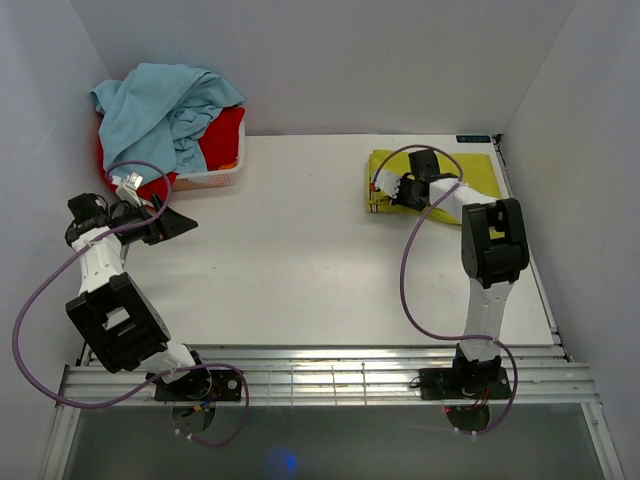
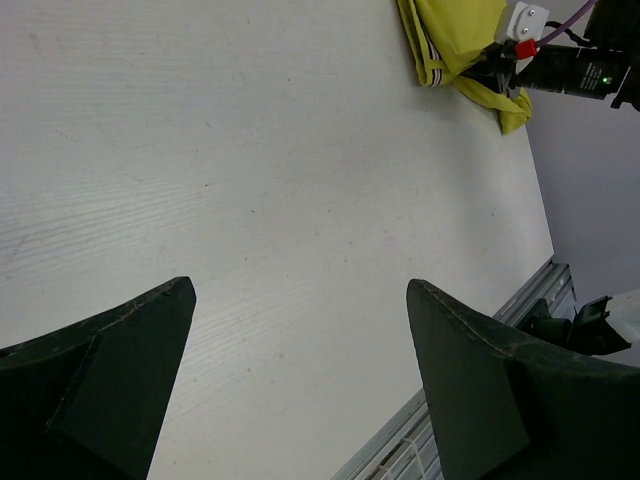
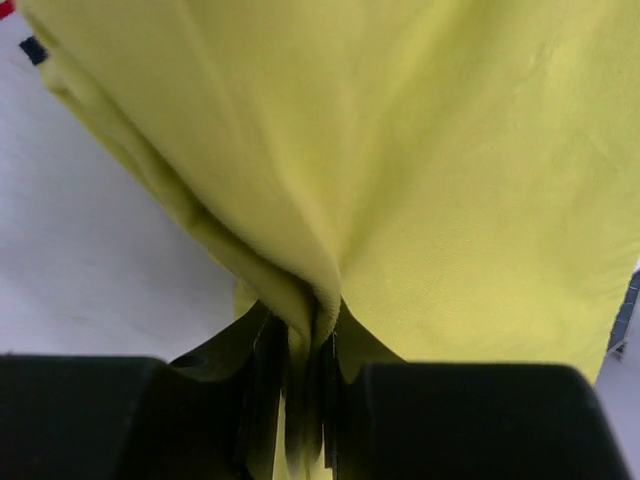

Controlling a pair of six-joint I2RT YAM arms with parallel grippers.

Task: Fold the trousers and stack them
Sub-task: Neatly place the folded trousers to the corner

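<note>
Bright, even light, soft shadows, trousers (image 3: 400, 150) slightly blurred up close

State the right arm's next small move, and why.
Probably open the right claw and lift away: it is shut on a pinch of the trousers, which already lie folded at the far right corner of the table.

White table (image 1: 300, 280), plain pale walls (image 1: 320, 60) on three sides (even, soft light).
</note>
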